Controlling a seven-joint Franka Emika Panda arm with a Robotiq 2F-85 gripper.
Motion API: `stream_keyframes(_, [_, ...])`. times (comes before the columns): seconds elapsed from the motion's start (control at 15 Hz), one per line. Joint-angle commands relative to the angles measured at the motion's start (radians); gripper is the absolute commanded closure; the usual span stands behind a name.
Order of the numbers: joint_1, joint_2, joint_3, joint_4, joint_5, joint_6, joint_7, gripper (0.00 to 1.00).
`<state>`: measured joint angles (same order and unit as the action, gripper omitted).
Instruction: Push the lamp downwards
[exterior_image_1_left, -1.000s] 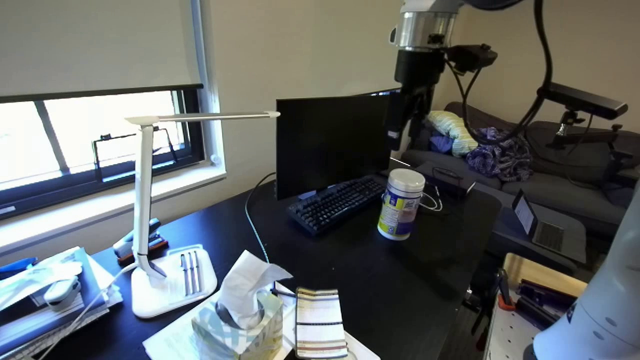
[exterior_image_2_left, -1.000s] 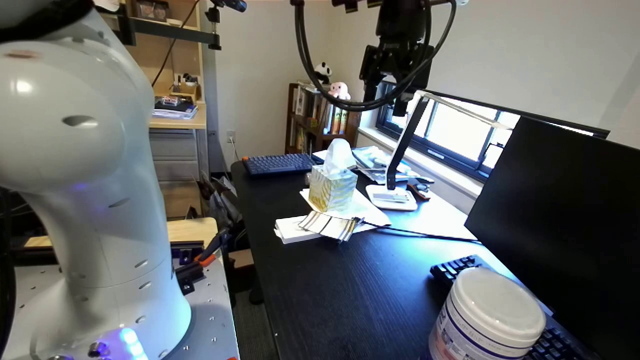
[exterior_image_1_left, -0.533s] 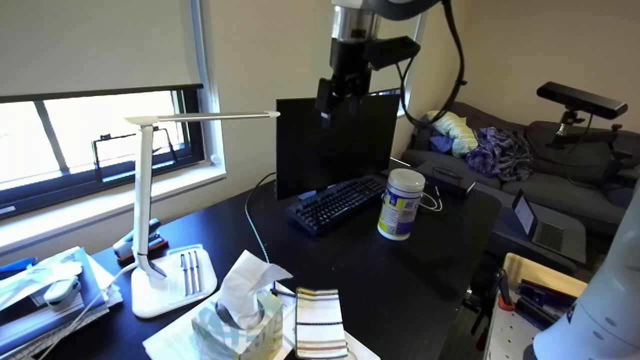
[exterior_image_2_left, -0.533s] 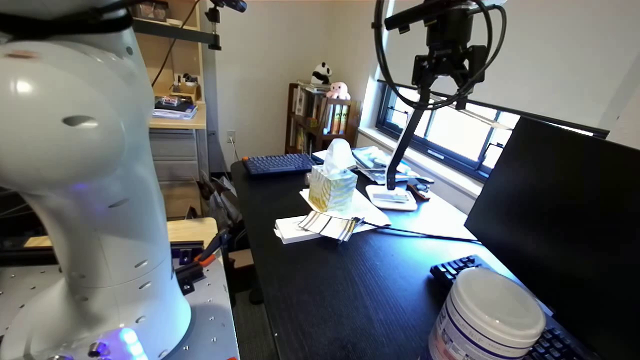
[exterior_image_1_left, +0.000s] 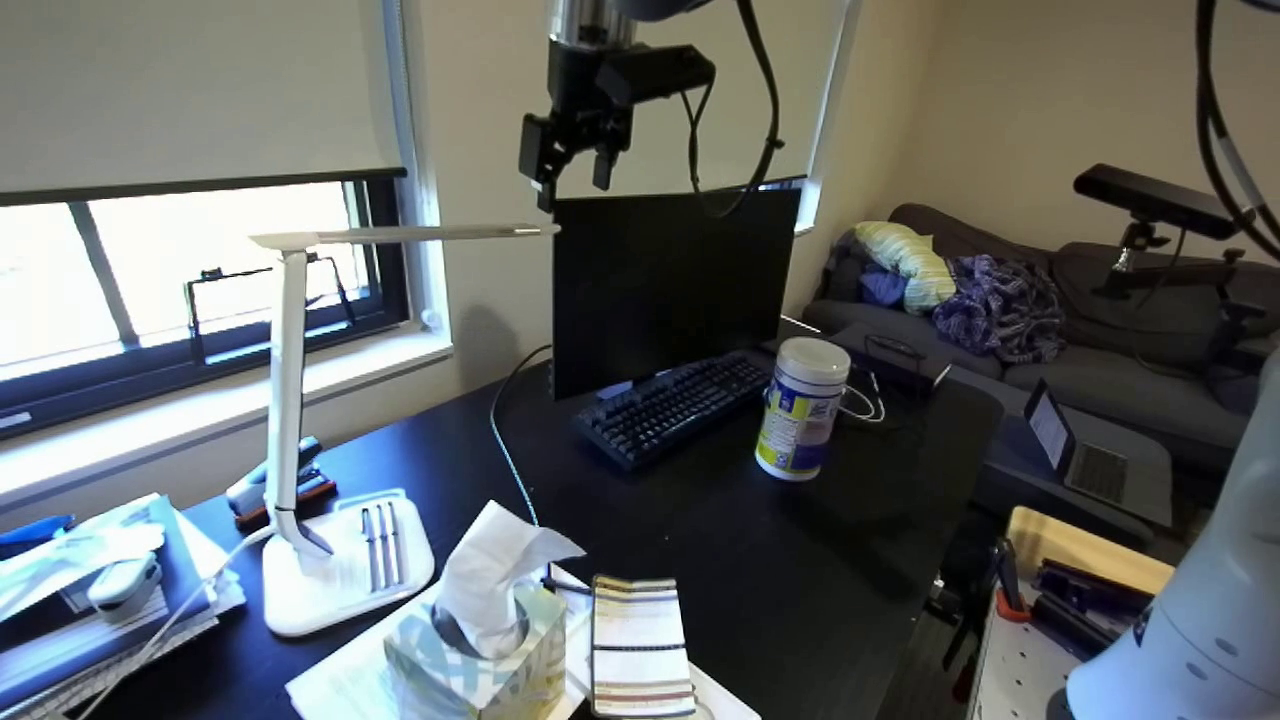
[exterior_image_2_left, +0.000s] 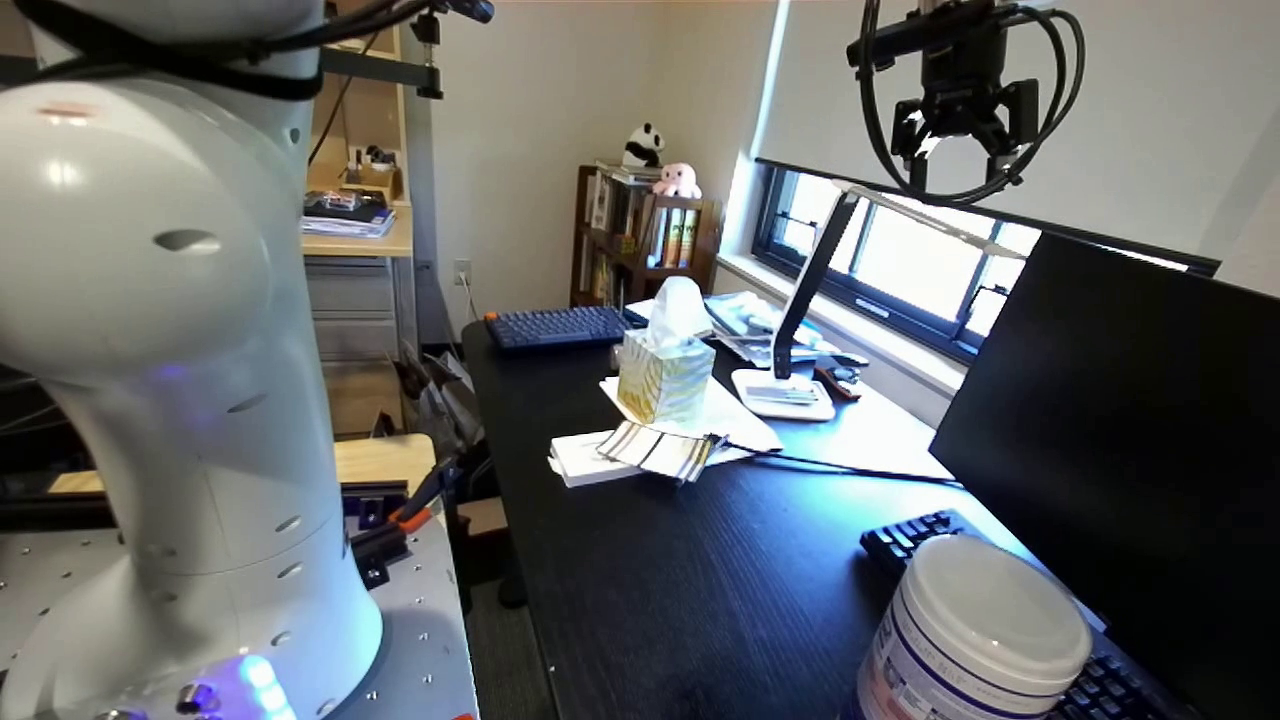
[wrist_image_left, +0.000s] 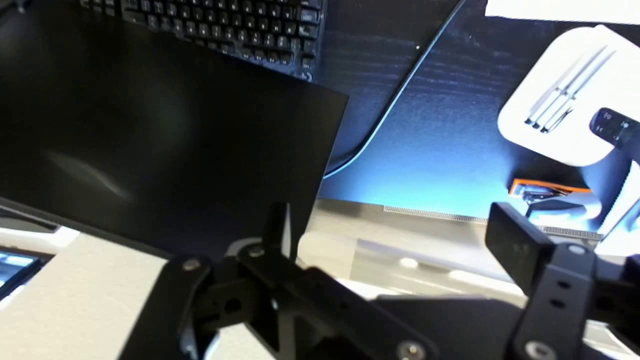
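The white lamp (exterior_image_1_left: 287, 390) stands upright on the desk in both exterior views (exterior_image_2_left: 815, 285). Its light bar (exterior_image_1_left: 430, 234) is about level and reaches towards the monitor's edge. My gripper (exterior_image_1_left: 574, 182) points down, with its fingers a little above the bar's free end. In an exterior view the gripper (exterior_image_2_left: 958, 174) is also above the bar, with no visible contact. In the wrist view the gripper (wrist_image_left: 397, 232) has its fingers wide apart; the bar's pale rounded end (wrist_image_left: 327, 252) appears below, between them. The lamp's base (wrist_image_left: 582, 145) shows at the right.
A black monitor (exterior_image_1_left: 670, 290) stands just beside the bar's free end, with a keyboard (exterior_image_1_left: 670, 405) in front. A wipes canister (exterior_image_1_left: 803, 410), a tissue box (exterior_image_1_left: 480, 640) and papers stand or lie on the desk. The wall and window (exterior_image_1_left: 200, 270) are behind the lamp.
My gripper has moved from the monitor's far side across to above the bar's free end, rising slightly. Its fingers stay apart. The lamp has not moved.
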<state>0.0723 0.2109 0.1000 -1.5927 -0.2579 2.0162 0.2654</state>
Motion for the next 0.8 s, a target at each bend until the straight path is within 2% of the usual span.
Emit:
stream_keyframes(0.0, [0.049, 0.133, -0.038, 0.2, -0.054, -0.049, 0.028, 0.0])
stream_keyframes(0.27, [0.08, 0.247, -0.087, 0.337, -0.061, -0.066, 0.045, 0.0])
stream_keyframes(0.73, [0.091, 0.363, -0.122, 0.438, -0.027, -0.037, 0.019, 0.0])
